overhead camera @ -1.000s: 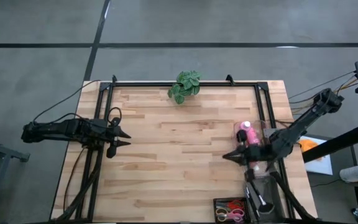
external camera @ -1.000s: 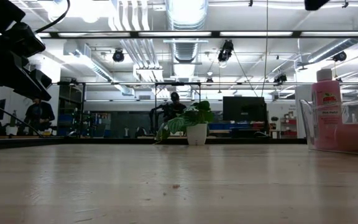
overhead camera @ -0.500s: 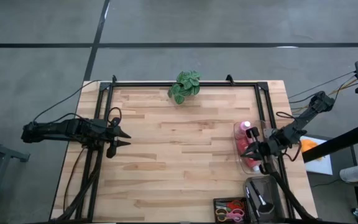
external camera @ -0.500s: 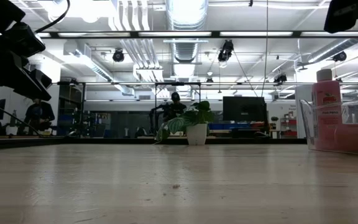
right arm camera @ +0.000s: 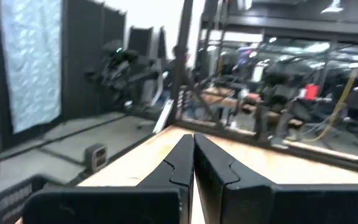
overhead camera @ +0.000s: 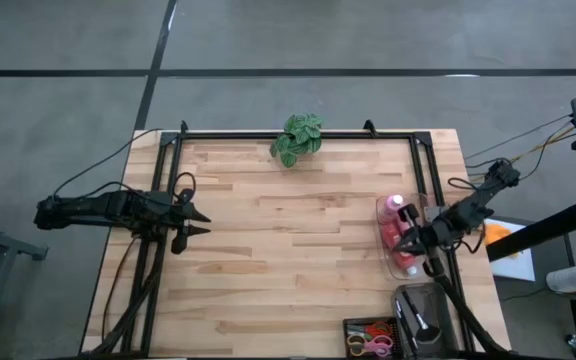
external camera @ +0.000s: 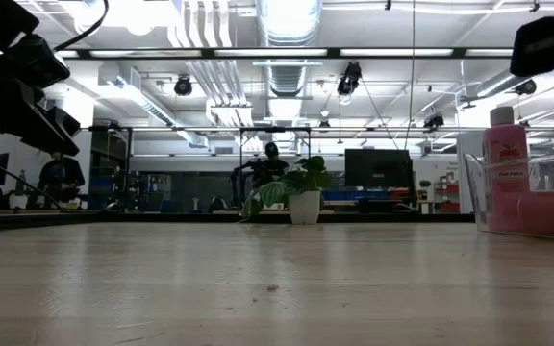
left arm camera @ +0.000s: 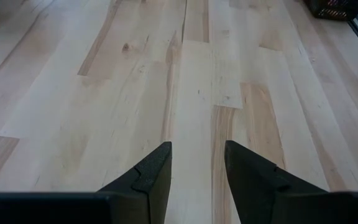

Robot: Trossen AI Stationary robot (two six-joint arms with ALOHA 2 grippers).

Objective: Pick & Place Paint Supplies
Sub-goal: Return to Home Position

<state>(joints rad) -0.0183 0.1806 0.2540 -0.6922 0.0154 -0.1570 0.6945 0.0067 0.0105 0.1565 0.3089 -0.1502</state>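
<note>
Pink and red squeeze bottles (overhead camera: 395, 222) lie in a clear bin (overhead camera: 388, 262) at the table's right edge. One pink bottle with a white cap (external camera: 505, 159) stands upright in it. Thin brushes (overhead camera: 415, 318) lie in a second clear container (overhead camera: 438, 300) nearer the front. My right gripper (overhead camera: 396, 247) hovers shut over the bin, pointing about level toward the table's left; its closed fingers (right arm camera: 193, 138) hold nothing. My left gripper (overhead camera: 205, 221) waits open above the table's left part, with only bare wood between its fingers (left arm camera: 197, 149).
A green potted plant (overhead camera: 297, 138) stands at the middle of the far edge. A dark tray (overhead camera: 366, 338) with red and pink items sits at the front right. Black frame rails (overhead camera: 298, 133) run along the table's far and side edges. The middle of the wooden table is bare.
My right gripper has drawn back from over the table toward its right edge and come lower, tipping up toward level. It now hovers over the clear bin, still shut. The bottles have not moved.
</note>
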